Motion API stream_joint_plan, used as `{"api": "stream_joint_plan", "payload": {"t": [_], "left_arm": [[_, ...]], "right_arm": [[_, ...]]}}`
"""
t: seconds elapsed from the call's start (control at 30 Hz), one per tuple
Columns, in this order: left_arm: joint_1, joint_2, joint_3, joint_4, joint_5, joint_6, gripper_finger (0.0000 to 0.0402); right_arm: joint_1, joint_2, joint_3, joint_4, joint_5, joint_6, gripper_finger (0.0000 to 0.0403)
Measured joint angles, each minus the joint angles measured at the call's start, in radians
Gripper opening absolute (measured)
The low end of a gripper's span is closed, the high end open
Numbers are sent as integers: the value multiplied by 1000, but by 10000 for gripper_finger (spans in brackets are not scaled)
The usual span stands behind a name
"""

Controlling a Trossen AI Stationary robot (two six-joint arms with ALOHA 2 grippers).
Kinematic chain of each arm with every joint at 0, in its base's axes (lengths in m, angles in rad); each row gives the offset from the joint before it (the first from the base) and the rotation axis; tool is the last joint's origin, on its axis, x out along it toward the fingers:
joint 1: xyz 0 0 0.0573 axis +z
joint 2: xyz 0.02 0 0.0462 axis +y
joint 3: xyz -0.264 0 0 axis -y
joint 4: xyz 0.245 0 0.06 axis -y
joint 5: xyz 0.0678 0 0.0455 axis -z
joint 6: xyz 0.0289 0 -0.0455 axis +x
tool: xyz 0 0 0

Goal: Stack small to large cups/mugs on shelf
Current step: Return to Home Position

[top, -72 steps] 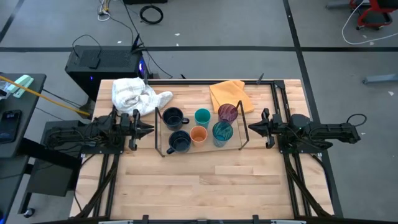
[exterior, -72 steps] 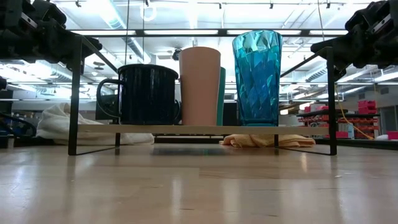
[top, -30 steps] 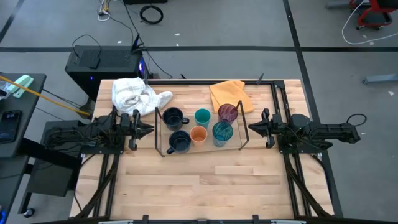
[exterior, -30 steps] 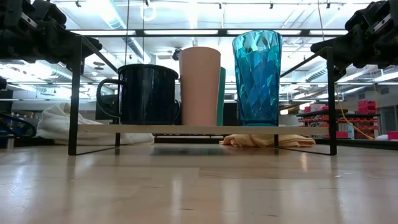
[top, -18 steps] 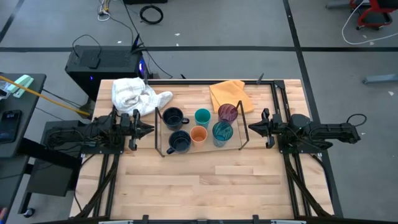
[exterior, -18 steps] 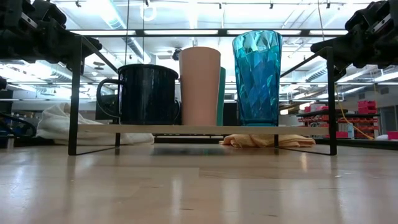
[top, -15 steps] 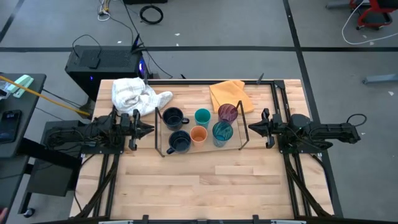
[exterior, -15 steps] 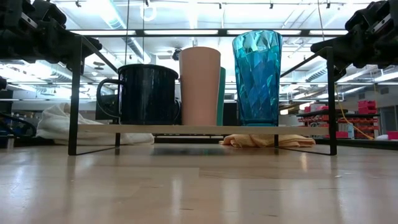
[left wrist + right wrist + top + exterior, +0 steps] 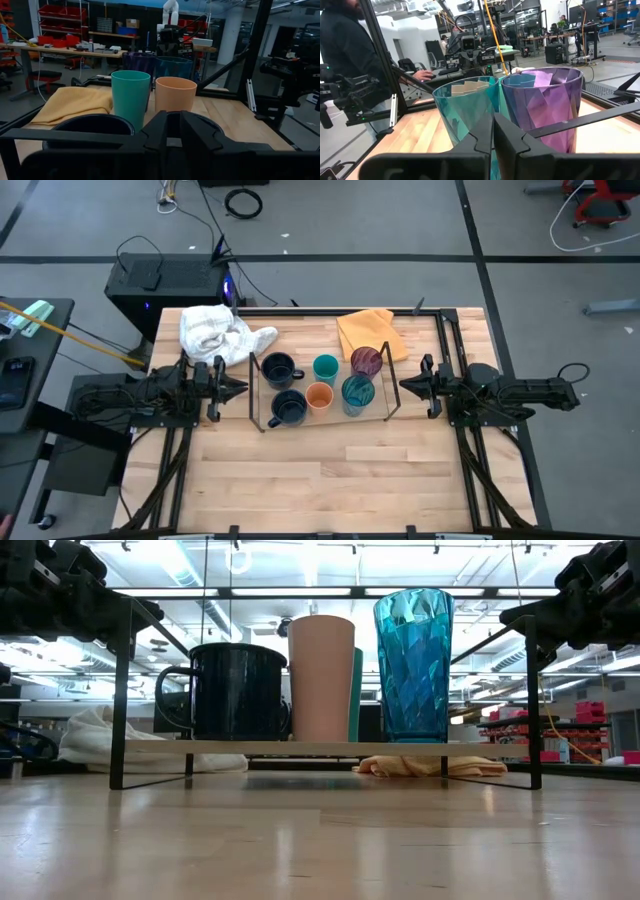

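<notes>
Light-wood shelf (image 9: 322, 421) with black wire rails, mid-surface (image 9: 330, 480). Holding upright: navy mugs (image 9: 277, 367) at left end, teal cup (image 9: 325, 367) and orange cup (image 9: 319, 396) midway, purple tumbler (image 9: 366, 361) and teal tumbler (image 9: 357, 393) at right end. Left jaws partly open, right jaws pressed together, just outside shelf ends.

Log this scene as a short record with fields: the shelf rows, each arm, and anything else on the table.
shelf: light-wood board with wire end rails, holding six vessels in two rows
back row, left to right: back navy mug, teal cup, purple tumbler
front row, left to right: front navy mug, orange cup, patterned teal tumbler
left gripper: partly open, empty, off the shelf's left end
right gripper: shut, empty, off the shelf's right end
behind the shelf: white cloth, yellow cloth
</notes>
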Motion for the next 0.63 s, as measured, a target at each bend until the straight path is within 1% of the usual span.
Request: {"api": "stream_joint_plan", "payload": {"t": [0.13, 0.43, 0.63], "left_arm": [[0, 0, 0, 0, 0, 0, 57], [0, 0, 0, 0, 0, 0, 68], [0, 0, 0, 0, 0, 0, 64]], "right_arm": [[0, 0, 0, 0, 0, 0, 23], [0, 0, 0, 0, 0, 0, 23], [0, 0, 0, 0, 0, 0, 23]]}}
